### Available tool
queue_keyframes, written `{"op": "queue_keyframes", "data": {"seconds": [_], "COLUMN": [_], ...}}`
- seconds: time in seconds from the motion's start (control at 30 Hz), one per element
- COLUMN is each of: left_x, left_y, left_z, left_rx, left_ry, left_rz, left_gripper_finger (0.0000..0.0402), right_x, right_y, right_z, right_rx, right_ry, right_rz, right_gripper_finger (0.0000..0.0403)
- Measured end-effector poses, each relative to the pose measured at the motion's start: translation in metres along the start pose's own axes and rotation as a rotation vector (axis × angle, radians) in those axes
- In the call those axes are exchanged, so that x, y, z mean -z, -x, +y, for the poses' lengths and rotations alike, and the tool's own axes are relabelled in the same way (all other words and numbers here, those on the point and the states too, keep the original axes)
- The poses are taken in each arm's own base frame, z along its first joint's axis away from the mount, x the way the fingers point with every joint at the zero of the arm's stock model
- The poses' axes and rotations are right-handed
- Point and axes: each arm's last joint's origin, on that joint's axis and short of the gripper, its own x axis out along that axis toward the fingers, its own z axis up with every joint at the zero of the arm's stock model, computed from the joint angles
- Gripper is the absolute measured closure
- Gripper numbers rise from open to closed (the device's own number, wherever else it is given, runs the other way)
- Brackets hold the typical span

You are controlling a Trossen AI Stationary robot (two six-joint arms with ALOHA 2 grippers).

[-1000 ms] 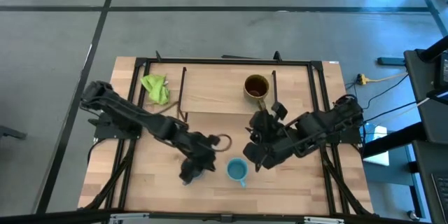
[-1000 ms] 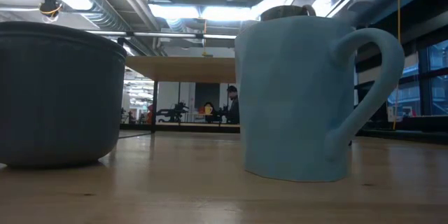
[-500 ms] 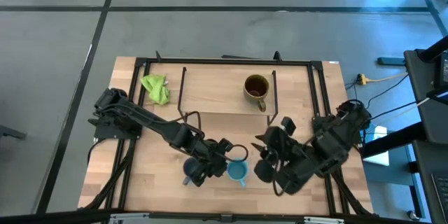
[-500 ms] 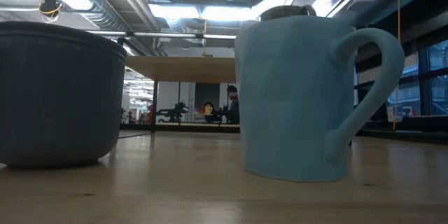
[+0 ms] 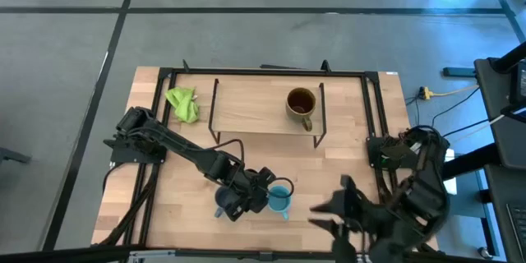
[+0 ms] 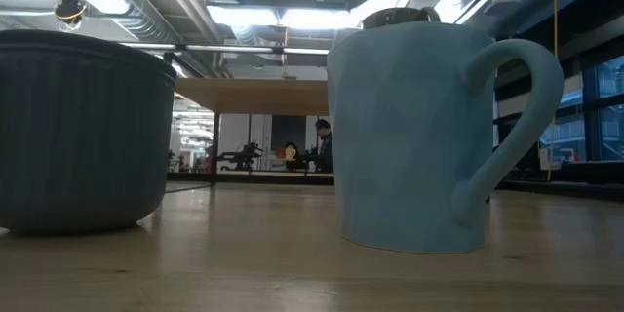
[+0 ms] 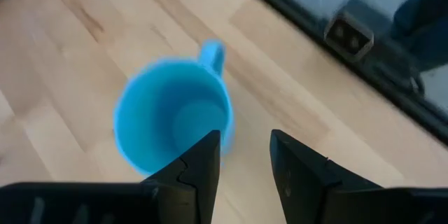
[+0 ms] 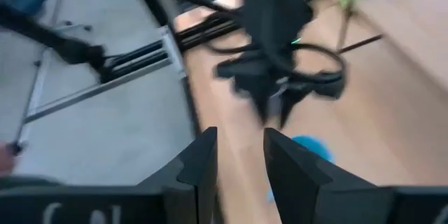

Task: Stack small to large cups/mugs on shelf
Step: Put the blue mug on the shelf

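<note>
The brown-olive mug (image 5: 301,103) stands on its base on the light-wood shelf (image 5: 255,111) at the table's far side. Near the front edge, the small grey-blue mug (image 5: 223,202) (image 6: 83,127) and the sky-blue mug (image 5: 279,200) (image 6: 419,127) stand upright on the table, side by side. My left gripper (image 5: 267,187) (image 7: 241,157) hangs open, slanting down over the sky-blue mug (image 7: 171,122). Its fingers are higher than the rim, on the side toward the grey-blue mug, and no touch shows. My right gripper (image 5: 327,205) (image 8: 238,157) is open with nothing between its fingers, high over the table's near right part.
A crumpled green thing (image 5: 182,103) lies on the table left of the shelf. Black frame bars (image 5: 374,123) run along the table's sides and far edge. Bare wood lies between the shelf's front legs and the two mugs.
My left gripper has come off the grey-blue mug and moved toward the table's right edge, sinking over the sky-blue mug. The grey-blue mug stays standing on the table. My right arm has swung from the table's middle to its near right corner.
</note>
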Motion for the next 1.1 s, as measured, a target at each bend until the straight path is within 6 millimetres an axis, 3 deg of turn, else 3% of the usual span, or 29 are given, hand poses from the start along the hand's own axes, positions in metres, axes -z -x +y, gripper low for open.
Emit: {"op": "queue_keyframes", "data": {"seconds": [0.13,0.3,0.5,0.9,1.1], "left_x": [-0.001,-0.001,0.004,0.009,0.012], "left_y": [-0.004,-0.010,-0.023,-0.028,-0.033], "left_z": [0.001,0.001,0.001,0.016,0.016], "left_rx": [-0.005,-0.004,0.020,-0.012,0.052], "left_ry": [-0.037,-0.081,-0.145,-0.169,-0.165], "left_rz": [-0.013,-0.018,0.015,0.012,0.006], "left_gripper_finger": [0.0281,0.0281,0.0281,0.0281,0.0281], "right_x": [0.006,0.025,0.036,0.047,0.046], "right_y": [0.008,0.031,0.045,0.020,0.014], "right_z": [0.006,0.016,0.020,0.029,0.028], "right_rx": [-0.024,-0.005,0.007,0.061,0.068], "right_ry": [0.021,0.062,-0.007,-0.022,-0.066], "right_rz": [-0.021,-0.167,-0.284,-0.302,-0.306], "right_gripper_finger": [0.0285,0.0285,0.0285,0.0285,0.0285]}}
